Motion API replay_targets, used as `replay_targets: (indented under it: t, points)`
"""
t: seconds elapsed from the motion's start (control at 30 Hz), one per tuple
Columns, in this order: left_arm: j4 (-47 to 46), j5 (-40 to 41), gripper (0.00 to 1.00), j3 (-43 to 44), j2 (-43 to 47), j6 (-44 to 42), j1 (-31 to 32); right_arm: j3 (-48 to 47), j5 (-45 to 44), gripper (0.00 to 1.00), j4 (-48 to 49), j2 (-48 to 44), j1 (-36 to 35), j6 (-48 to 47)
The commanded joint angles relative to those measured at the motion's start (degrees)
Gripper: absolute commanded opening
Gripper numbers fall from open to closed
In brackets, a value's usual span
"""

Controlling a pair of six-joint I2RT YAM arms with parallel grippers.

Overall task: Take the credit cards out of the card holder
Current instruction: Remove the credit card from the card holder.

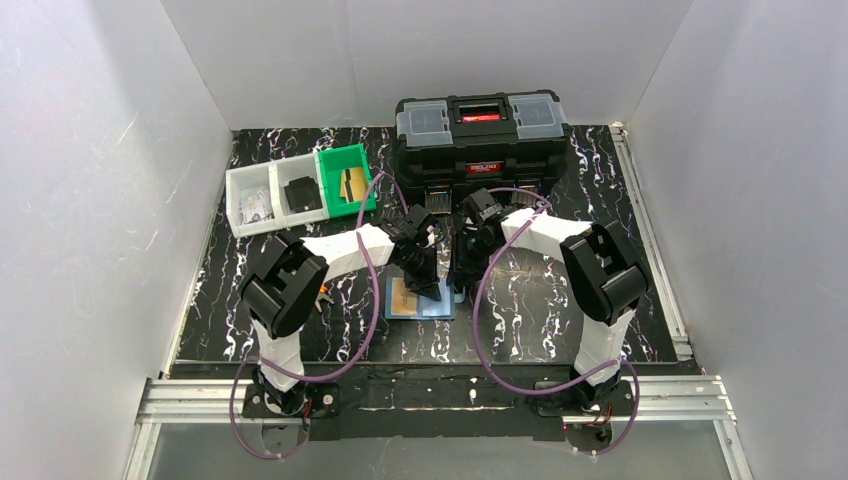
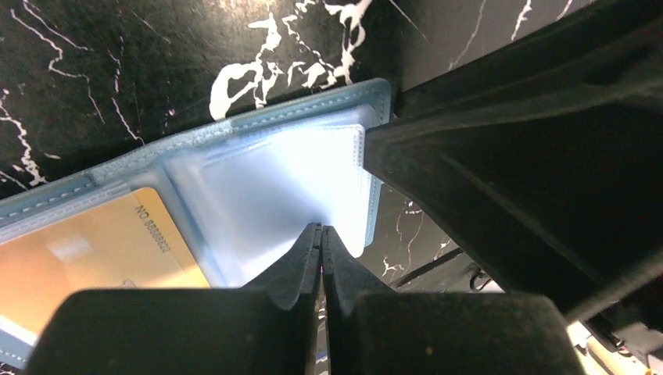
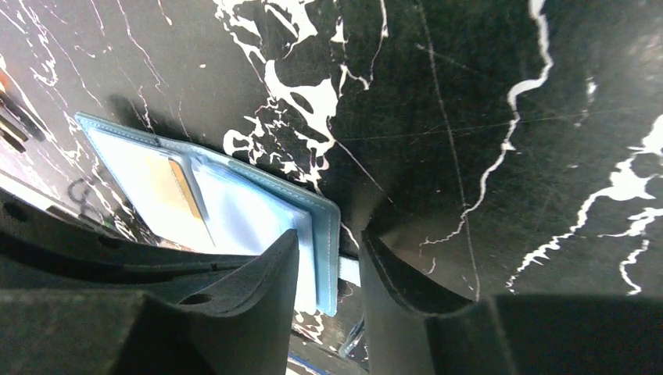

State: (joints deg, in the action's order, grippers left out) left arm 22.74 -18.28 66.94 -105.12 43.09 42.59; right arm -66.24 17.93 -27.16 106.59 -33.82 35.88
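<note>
Card holder (image 1: 440, 306) spread open on the table, both of your arms down on it.

The black marbled table (image 1: 620, 200) carries the black toolbox (image 1: 482, 140) well beyond both sets of jaws. The card holder lies flat beneath them, pale blue lining up. Your left gripper (image 2: 320, 230) has its jaws closed tight together, tips resting on the holder's clear pocket. The orange-tan credit card (image 2: 86, 250) sits tucked in the pocket just beside those tips. Your right gripper (image 3: 329, 234) has its jaws standing apart with the holder's stitched edge between them; you cannot tell whether either pad touches it.
</note>
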Motion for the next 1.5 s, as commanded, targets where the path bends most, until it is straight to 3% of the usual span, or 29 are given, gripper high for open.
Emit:
replay_targets:
  t: [0.0, 0.37, 0.9, 1.13, 1.37, 1.47]
  points:
    - [1.25, 1.39, 0.0, 2.27, -1.16, 1.78, 0.22, -2.59, -3.46, 0.44, -2.58, -2.32, 1.12, -1.94]
    - [1.05, 0.98, 0.02, 3.87, -2.1, 2.61, 0.22, -5.21, -5.13, 0.48, -8.25, -8.99, 3.42, -1.99]
    - [2.76, 0.98, 0.3, 7.38, 1.62, 0.5, 0.26, -5.32, -5.9, 0.53, -11.63, -16.02, 4.01, -1.61]
    - [8.68, 6.03, 0.34, 8.95, 4.95, -1.74, -1.02, -4.18, -2.61, 0.54, -10.49, -17.37, 4.03, 0.14]
    - [14.21, 10.36, 0.35, 3.89, 11.39, -4.82, -6.85, -0.09, 5.26, 0.54, -3.1, -16.98, 3.02, 5.18]
    - [15.32, 12.35, 0.3, 0.55, 13.1, -6.47, -9.0, 0.86, 7.84, 0.54, 0.22, -15.33, 1.47, 7.37]
